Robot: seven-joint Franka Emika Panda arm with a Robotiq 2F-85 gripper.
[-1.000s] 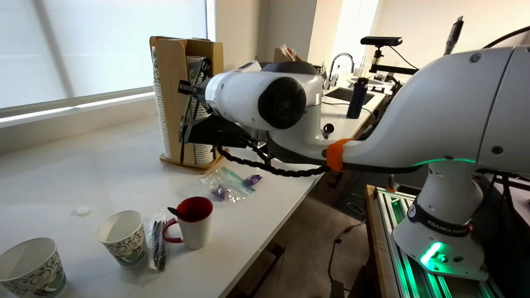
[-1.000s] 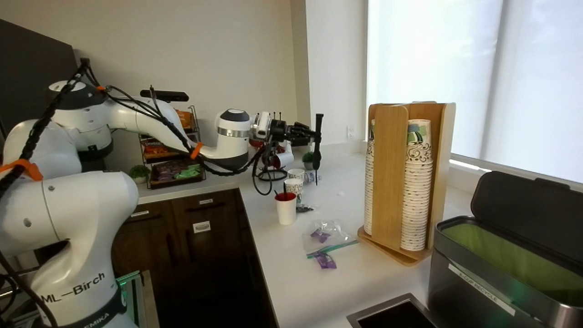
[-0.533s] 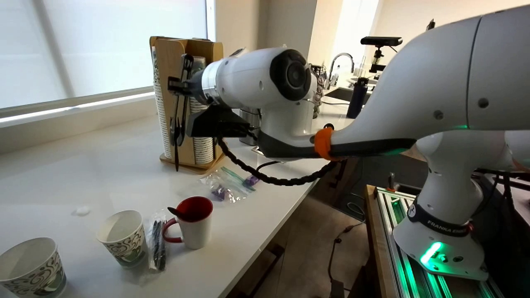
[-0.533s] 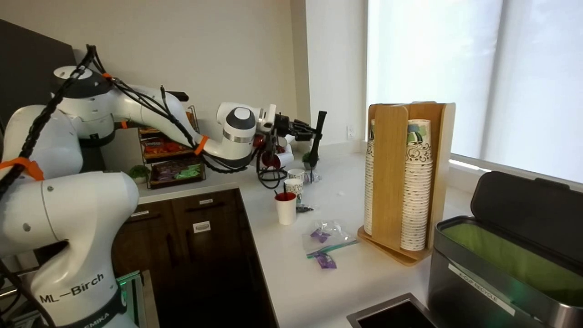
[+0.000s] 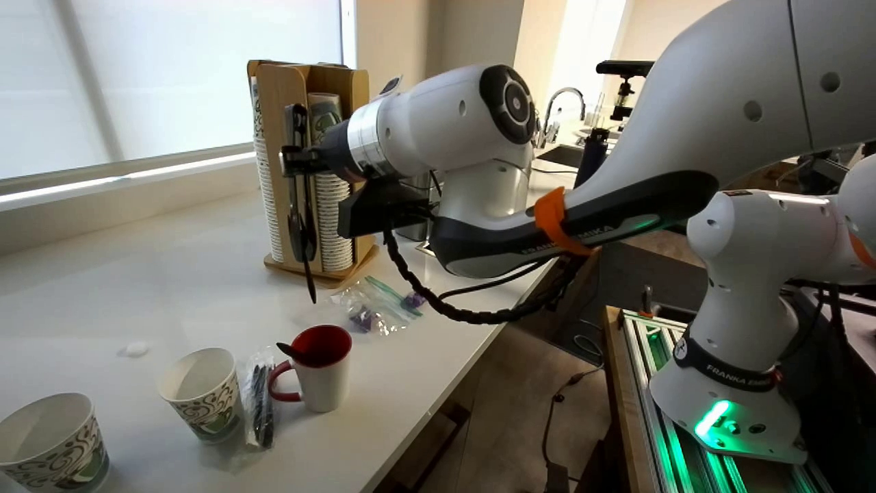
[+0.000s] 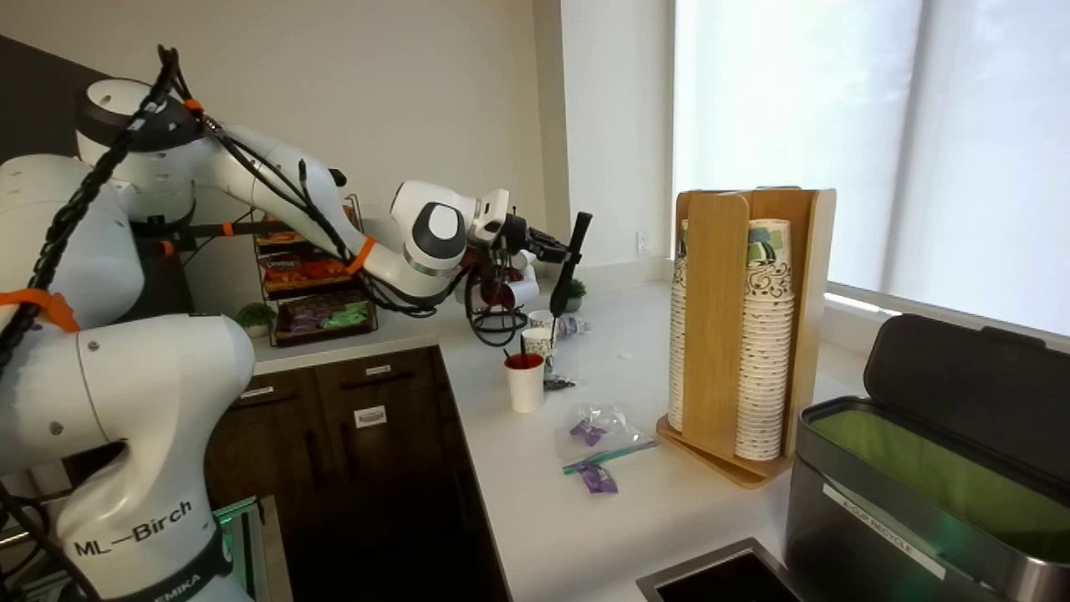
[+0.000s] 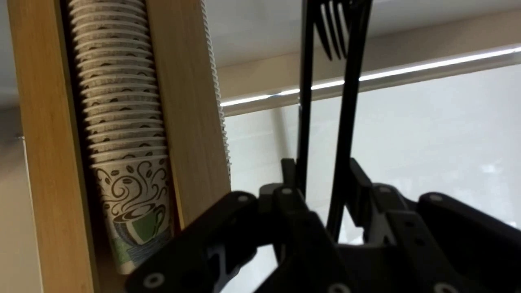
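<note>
Above the level of the mug (image 5: 328, 387), the gripper (image 7: 323, 175) clasps black tongs (image 6: 565, 280) from both sides, pressing them inward, seemingly to make their tips pinch the dark fork (image 7: 333, 38) whose handle points downward. The mug stands upright, propping a utensil (image 5: 290, 352) against its rim; between the mug and the rack (image 6: 715, 318), which keeps cups (image 6: 762, 368) nested in straight stacks, a bag (image 6: 606, 436) lies on the counter (image 5: 171, 287).
</note>
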